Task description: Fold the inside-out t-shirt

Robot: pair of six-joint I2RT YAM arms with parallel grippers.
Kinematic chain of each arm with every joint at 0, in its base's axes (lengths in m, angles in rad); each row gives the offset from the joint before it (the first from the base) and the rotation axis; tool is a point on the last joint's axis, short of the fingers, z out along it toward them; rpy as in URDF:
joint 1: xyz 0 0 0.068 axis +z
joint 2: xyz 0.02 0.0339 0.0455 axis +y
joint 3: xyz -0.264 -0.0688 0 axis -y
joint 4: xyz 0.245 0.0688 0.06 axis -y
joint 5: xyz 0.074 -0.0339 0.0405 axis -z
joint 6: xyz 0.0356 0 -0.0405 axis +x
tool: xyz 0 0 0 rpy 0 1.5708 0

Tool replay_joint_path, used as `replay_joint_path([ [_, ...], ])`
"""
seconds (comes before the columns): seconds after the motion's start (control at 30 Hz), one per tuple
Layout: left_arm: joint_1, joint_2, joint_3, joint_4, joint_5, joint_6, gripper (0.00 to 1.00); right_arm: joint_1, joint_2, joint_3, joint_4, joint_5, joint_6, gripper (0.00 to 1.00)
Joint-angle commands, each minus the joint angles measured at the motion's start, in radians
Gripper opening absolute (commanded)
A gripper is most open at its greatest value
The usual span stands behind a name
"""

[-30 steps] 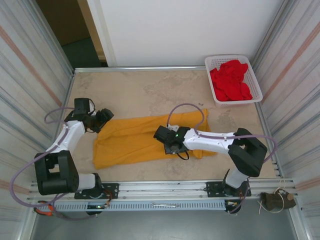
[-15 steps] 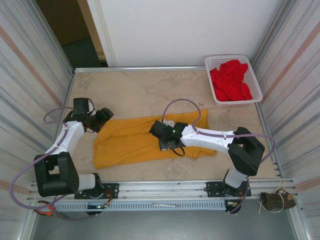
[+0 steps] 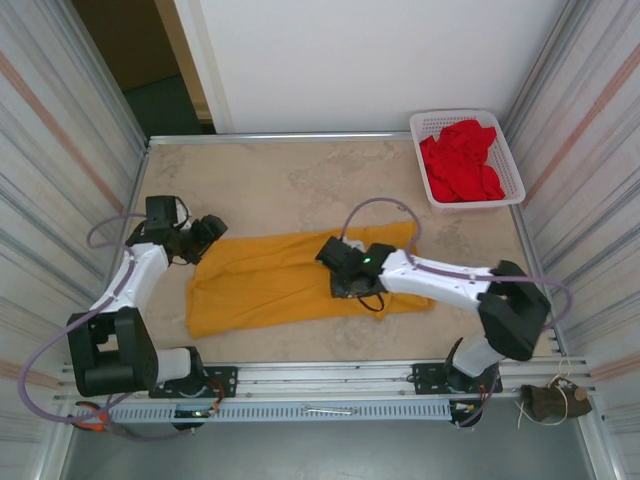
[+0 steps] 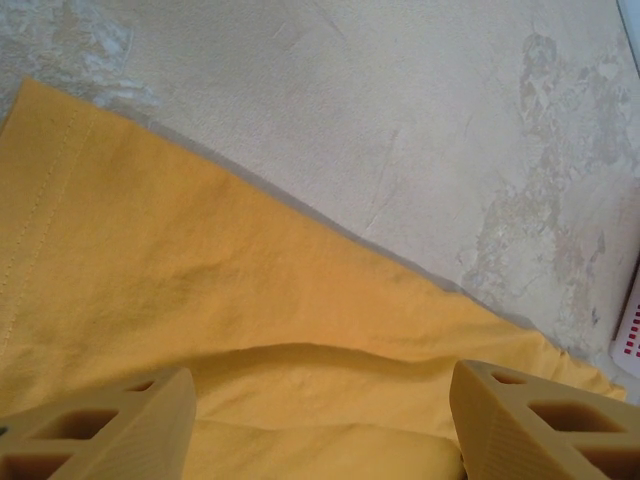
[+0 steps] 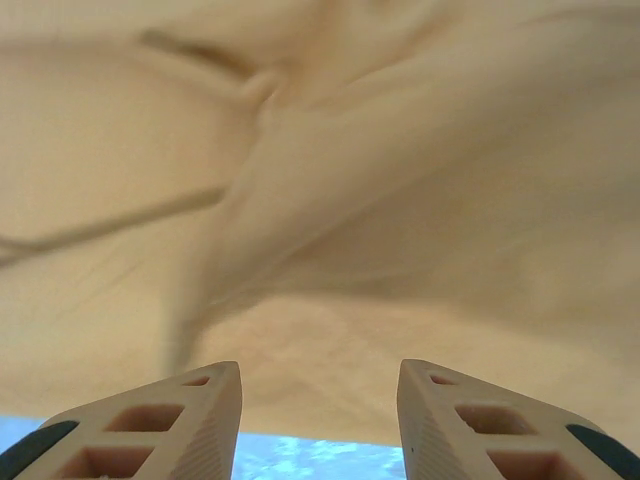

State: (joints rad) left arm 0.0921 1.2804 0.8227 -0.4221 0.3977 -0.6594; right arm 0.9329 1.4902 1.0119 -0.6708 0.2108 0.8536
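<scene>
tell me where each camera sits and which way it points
Top: above and behind the bases, facing down on table, shirt, basket, both arms.
Left wrist: on the left arm, facing past the left pincer to shirt edge and table.
Right wrist: on the right arm, close over shirt, right pincer at bottom.
All share the shirt.

We see the mustard-yellow t-shirt lying flat as a long, creased band, one corner just beside our left gripper, its middle under our right gripper.
</scene>
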Motion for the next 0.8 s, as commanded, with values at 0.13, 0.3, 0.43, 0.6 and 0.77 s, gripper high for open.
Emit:
replay_joint_path([
  [0.13, 0.001, -0.036, 0.021, -0.030, 0.017, -0.003, 0.69, -0.371, -0.109, -0.049, -0.001, 0.004, -0.173, 0.56],
  [0.3, 0.002, -0.035, 0.016, -0.027, 0.017, -0.007, 0.69, -0.592, -0.015, -0.042, 0.090, -0.144, -0.271, 0.58],
  [0.43, 0.002, -0.033, 0.023, -0.032, 0.017, -0.006, 0.69, -0.672, 0.057, -0.012, 0.136, -0.240, -0.312, 0.58],
  [0.6, 0.001, -0.031, 0.028, -0.034, 0.013, -0.003, 0.69, -0.713, 0.128, 0.012, 0.176, -0.325, -0.316, 0.57],
  [0.77, 0.002, -0.024, 0.028, -0.030, 0.015, -0.007, 0.69, -0.719, 0.173, 0.019, 0.205, -0.360, -0.312, 0.50],
])
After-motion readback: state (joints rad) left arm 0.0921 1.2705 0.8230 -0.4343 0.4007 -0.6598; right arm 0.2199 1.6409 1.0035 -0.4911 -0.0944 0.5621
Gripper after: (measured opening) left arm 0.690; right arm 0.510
